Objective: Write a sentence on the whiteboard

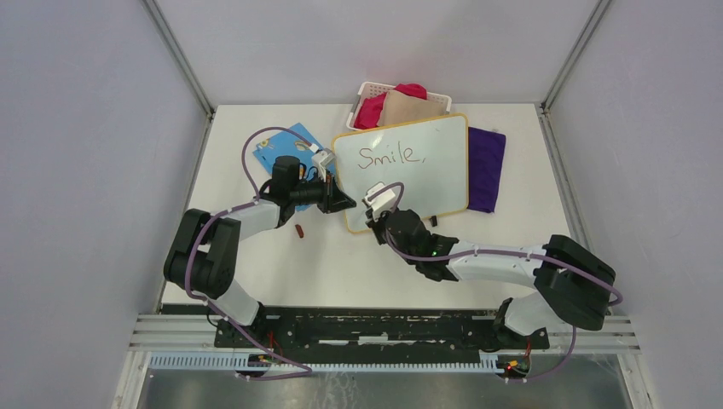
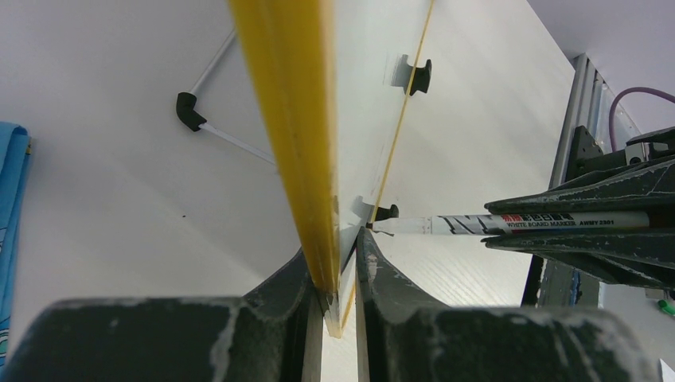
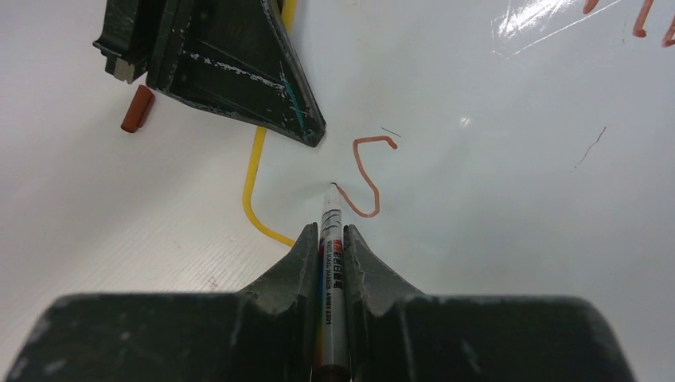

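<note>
Where the marker [image 3: 332, 239] meets the whiteboard [image 1: 435, 170], its tip sits at the low left end of a hooked stroke [image 3: 368, 179], and the bare white for the rest of that line lies to the right of it. That is along the board's long axis, which runs left to right across the far middle of the bench. The right tool [image 3: 328, 231] is clamped on the marker's barrel and is the nearer one to that blank stretch. The left tool [image 2: 338, 263] is pinched shut on the board's yellow-framed left edge, close to its near-left corner, apparently steadying it. So far the sentence [image 1: 390, 156] reads "Smile," on the upper line. The barrel is printed "WHITE BOARD MARKER"; a smaller code follows, too fine to read surely.
</note>
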`<action>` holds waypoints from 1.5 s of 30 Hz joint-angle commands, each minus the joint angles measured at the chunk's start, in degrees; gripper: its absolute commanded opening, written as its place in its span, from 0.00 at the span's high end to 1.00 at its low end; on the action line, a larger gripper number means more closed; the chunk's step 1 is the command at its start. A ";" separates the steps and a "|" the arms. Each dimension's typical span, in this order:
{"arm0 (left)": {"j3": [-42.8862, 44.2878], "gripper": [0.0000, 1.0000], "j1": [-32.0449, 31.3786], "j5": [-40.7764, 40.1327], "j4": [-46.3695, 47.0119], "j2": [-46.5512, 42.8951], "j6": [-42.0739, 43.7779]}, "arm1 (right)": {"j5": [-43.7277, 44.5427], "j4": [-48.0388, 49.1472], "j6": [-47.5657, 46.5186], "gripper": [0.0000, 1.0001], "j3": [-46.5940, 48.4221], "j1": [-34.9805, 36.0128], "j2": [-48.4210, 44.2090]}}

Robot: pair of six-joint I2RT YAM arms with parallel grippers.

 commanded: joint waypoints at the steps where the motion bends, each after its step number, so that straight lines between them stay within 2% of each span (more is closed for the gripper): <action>1: -0.33 0.98 -1.89 -6.59 -7.34 1.14 6.84 | -0.75 2.75 0.68 1.00 3.29 0.19 0.84; 6: -0.24 0.98 -1.89 -6.67 -7.34 1.14 6.85 | -0.82 2.36 0.67 1.00 2.79 0.18 -0.77; 10: -0.25 0.98 -1.88 -6.70 -7.34 1.10 6.85 | 0.48 2.18 0.09 1.00 1.09 -0.10 -5.49; 15: -0.29 0.98 -1.90 -6.93 -7.34 0.96 6.85 | 1.32 1.09 -1.13 1.00 1.21 -2.96 -9.03; 21: -0.42 0.98 -1.88 -6.90 -7.42 0.87 6.93 | -0.85 0.48 -1.56 1.00 2.79 -5.72 -8.27; 36: -0.24 0.98 -1.87 -7.02 -7.60 1.24 7.11 | -1.00 0.35 -0.58 1.00 2.95 -6.40 -4.94; 45: -0.24 0.98 -1.90 -7.04 -7.78 1.31 7.15 | -1.13 0.43 0.71 1.00 -0.09 -6.68 -5.27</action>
